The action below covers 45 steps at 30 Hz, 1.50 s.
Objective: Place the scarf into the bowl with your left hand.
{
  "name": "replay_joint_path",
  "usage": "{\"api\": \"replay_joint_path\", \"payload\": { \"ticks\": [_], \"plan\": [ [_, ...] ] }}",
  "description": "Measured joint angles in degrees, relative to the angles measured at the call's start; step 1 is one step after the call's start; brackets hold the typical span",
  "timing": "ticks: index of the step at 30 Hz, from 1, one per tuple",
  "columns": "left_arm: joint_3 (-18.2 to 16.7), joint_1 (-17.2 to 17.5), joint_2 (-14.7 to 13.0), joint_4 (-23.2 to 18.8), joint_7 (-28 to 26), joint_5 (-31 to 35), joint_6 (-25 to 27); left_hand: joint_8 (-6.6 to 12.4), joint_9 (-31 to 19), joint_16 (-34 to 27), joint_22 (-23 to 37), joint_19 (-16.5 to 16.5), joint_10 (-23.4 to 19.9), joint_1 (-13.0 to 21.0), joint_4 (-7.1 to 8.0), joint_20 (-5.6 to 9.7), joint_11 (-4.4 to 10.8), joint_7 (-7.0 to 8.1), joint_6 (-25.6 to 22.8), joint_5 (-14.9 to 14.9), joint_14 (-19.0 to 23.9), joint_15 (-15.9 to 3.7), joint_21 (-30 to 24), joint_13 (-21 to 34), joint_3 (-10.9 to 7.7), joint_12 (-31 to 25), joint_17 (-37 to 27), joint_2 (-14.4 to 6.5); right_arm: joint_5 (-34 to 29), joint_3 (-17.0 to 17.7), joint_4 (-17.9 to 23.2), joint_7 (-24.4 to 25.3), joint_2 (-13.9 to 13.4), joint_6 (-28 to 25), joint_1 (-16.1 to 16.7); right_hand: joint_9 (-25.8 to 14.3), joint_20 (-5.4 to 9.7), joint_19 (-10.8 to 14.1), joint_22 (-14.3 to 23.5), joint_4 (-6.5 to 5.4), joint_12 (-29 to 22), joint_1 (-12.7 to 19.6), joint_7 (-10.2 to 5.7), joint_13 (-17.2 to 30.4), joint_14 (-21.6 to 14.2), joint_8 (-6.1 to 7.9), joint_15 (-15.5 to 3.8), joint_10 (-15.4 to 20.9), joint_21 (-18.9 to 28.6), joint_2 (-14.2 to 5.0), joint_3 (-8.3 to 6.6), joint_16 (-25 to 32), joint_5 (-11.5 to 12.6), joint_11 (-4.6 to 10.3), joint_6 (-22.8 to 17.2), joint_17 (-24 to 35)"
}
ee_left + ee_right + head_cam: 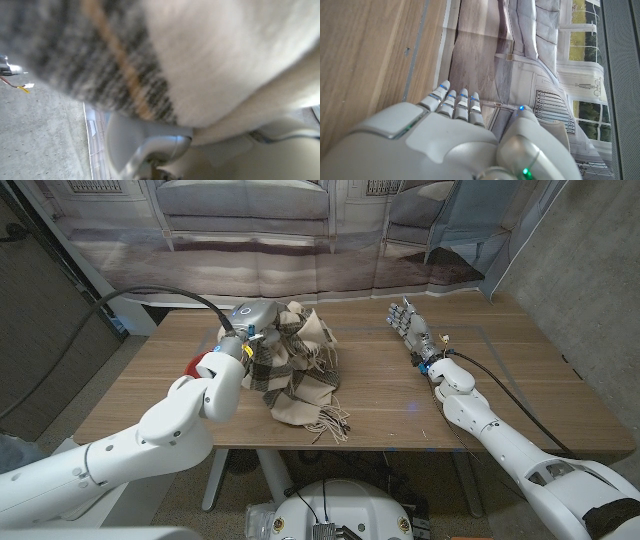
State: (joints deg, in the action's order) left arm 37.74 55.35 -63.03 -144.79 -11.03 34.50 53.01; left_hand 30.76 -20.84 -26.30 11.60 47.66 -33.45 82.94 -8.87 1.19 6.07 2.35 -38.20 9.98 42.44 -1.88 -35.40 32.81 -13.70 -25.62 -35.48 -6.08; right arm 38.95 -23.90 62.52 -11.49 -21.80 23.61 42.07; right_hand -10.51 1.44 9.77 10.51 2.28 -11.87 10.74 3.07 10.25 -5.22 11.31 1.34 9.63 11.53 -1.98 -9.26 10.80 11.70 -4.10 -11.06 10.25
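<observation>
Clearly mid-task: left hand (245, 330) was up at scarf (295, 365), gripping its top, cloth bunched and lifted into peak over table (380, 405); fringe end trailed on wood toward near edge

Left wrist view: plaid cloth (150, 60) pressed close against lens, blurred

Bowl — possibly red thing (190, 366) just left of scarf, mostly hidden behind left arm; could not tell for sure

Right hand (408, 323) idle well right of scarf, fingers straight and apart, holding nothing

Left to do, by judgement: carry scarf over bowl, lower, release

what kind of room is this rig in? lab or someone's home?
Likely a lab or test room dressed as a home: the sofa and windows are a printed backdrop hung behind the wooden table, with a bare concrete wall on the right.
</observation>
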Motion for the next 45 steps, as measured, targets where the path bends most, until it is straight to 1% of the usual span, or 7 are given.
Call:
{"api": "replay_joint_path", "payload": {
  "ticks": [1, 5, 6, 13, 21, 36, 45],
  "plan": [
    [-0.79, 0.49, -0.44, -0.67, -0.2, -0.16, 0.27, 0.0, -0.01, 0.0, 0.01, 0.0, -0.09, 0.0, -0.03, 0.0, 0.09, 0.0, 0.0, 0.0, 0.0, 0.0, -0.01, 0.0, -0.03, 0.0, 0.0, 0.0, -0.03, -0.01, 0.0, -0.02, 0.0, 0.0, -0.02, 0.0, 0.0, 0.0, 0.0, 0.0, 0.0, 0.0, 0.0, 0.0, 0.0, 0.0, 0.0, 0.0, 0.0, 0.0, 0.0, 0.0, 0.0, 0.0, 0.0, 0.0],
    [-0.79, 0.49, -0.44, -0.67, -0.67, -0.73, 0.63, 0.0, -0.05, 0.0, 0.01, 0.0, -0.09, 0.01, -0.07, 0.0, 0.08, 0.0, 0.0, 0.0, 0.0, 0.0, -0.22, 0.12, -0.08, 0.0, -0.25, 0.01, -0.03, -0.03, 0.0, -0.02, -0.02, 0.0, -0.17, 0.0, 0.0, 0.0, 0.0, 0.0, 0.0, 0.0, 0.0, 0.0, 0.0, 0.0, 0.0, 0.0, 0.0, 0.0, 0.0, 0.0, 0.0, 0.0, 0.0, 0.0],
    [-2.01, 0.99, -0.91, -1.3, -0.88, -0.96, 0.8, 0.0, -0.04, 0.0, 0.01, 0.0, -0.08, 0.01, -0.07, 0.0, 0.08, 0.0, 0.0, 0.0, 0.0, 0.0, -0.27, 0.23, -0.08, 0.0, -0.27, 0.01, -0.05, -0.03, 0.0, -0.05, -0.02, -0.08, -0.21, 0.0, 0.0, 0.0, 0.0, 0.0, 0.0, 0.0, 0.0, 0.0, 0.0, 0.0, 0.0, 0.0, 0.0, 0.0, 0.0, 0.0, 0.0, 0.0, 0.0, 0.0],
    [-3.57, 1.56, -1.47, -2.23, -1.77, -1.64, 1.62, 0.0, 0.18, 0.01, 0.01, 0.01, -0.3, 0.01, 0.08, -0.01, -0.14, -0.22, -0.21, -0.01, 0.0, -0.01, -0.66, 0.53, -0.23, 0.21, -0.5, 0.01, -0.07, -0.07, -0.22, -0.34, 0.01, -0.29, -0.54, 0.0, -0.21, 0.21, 0.0, 0.0, 0.0, 0.0, 0.0, 0.0, 0.0, 0.0, 0.0, 0.01, 0.0, 0.0, 0.0, 0.0, 0.0, 0.02, 0.0, 0.0],
    [-6.13, 2.99, -2.08, -3.49, -3.67, -2.71, 3.11, 0.24, 0.27, 0.03, 0.0, -0.08, -0.61, 0.02, 0.09, 0.09, 0.16, -0.1, -0.52, -0.01, 0.1, 0.09, -1.08, 0.8, -0.24, 0.22, -0.86, 0.02, -0.07, -0.14, -0.72, -0.7, 0.19, -0.42, -0.99, 0.0, -0.21, 0.21, 0.0, 0.0, 0.0, 0.0, 0.0, 0.0, -0.24, 0.0, 0.24, 0.2, 0.0, 0.0, 0.0, 0.0, 0.0, 0.22, 0.0, 0.0],
    [-9.46, 4.68, -3.56, -5.35, -5.38, -3.58, 5.72, 0.23, 0.22, 0.19, -0.03, -0.3, -1.13, 0.03, 0.02, 0.3, 0.1, -0.28, -0.92, -0.06, 0.45, 0.09, -1.95, 1.32, -0.33, 0.22, -1.31, 0.03, -0.04, -0.19, -1.28, -0.9, 0.23, -0.81, -1.37, 0.0, -0.21, 0.21, 0.0, 0.0, 0.0, 0.0, 0.0, 0.0, -0.52, 0.0, 0.1, 0.41, 0.0, 0.0, 0.0, 0.0, 0.0, 0.01, 0.0, 0.0],
    [-12.83, 7.36, -4.25, -6.36, -7.98, -4.75, 7.35, 0.22, 0.22, 0.0, -0.04, -0.41, -1.42, 0.04, 0.02, 0.41, 0.39, -0.23, -1.47, -0.08, 0.45, 0.09, -2.36, 1.61, -0.65, 0.23, -1.6, 0.04, -0.05, -0.32, -1.59, -0.95, 0.23, -1.11, -1.63, 0.0, -0.21, 0.21, 0.0, 0.24, 0.0, 0.0, 0.0, 0.0, -0.52, 0.0, 0.1, 0.4, 0.0, 0.0, 0.24, 0.0, 0.0, 0.01, 0.0, 0.0]
  ]
}}
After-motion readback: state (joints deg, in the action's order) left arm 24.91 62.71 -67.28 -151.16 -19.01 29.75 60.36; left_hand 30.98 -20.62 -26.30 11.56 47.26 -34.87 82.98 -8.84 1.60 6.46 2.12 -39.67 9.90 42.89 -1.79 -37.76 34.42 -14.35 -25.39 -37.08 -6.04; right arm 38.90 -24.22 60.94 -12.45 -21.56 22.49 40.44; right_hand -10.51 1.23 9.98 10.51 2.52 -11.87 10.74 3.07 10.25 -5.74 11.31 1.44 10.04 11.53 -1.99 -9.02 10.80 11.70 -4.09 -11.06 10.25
